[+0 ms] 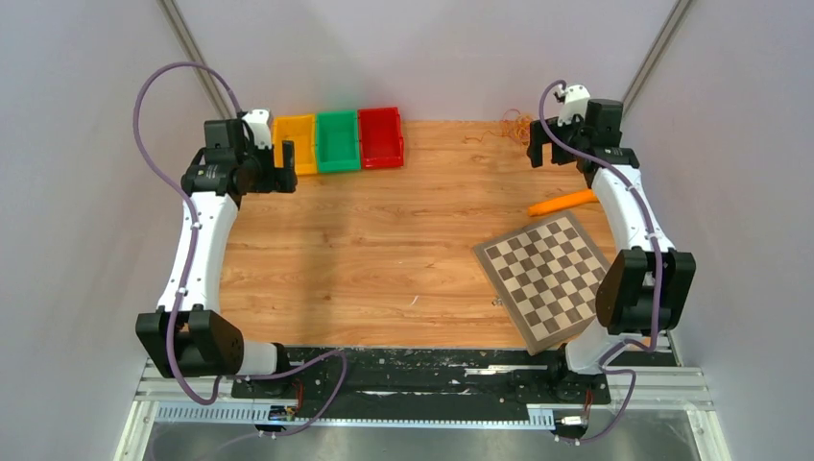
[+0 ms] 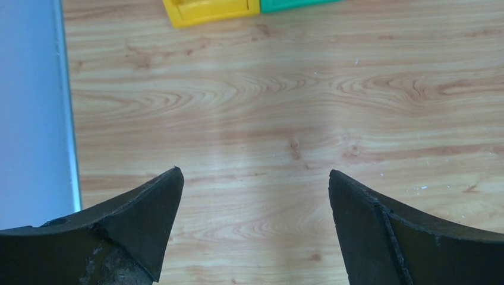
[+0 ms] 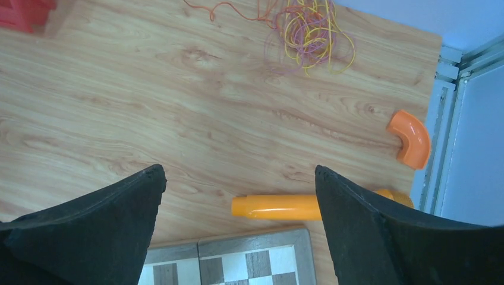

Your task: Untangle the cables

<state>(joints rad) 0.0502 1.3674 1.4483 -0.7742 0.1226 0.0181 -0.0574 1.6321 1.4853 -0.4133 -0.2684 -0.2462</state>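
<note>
The cables (image 3: pixel 309 32) lie in a loose yellow, orange and reddish heap on the table (image 1: pixel 384 250), beyond the chessboard (image 1: pixel 549 279) and well apart from it. They seem knotted together, though the strands are too fine to trace. An orange tube (image 3: pixel 276 206) lies just beside the chessboard's far edge. The left fingers (image 2: pixel 131 231) and the right fingers (image 3: pixel 89 231) are spread wide, holding nothing.

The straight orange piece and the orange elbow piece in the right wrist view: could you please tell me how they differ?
The straight orange piece is long and unbent; the orange elbow piece is short and curved. The straight one lies beside the chessboard; the elbow lies apart, at the edge of the wooden table. Both are orange and lie loose on it.
</note>
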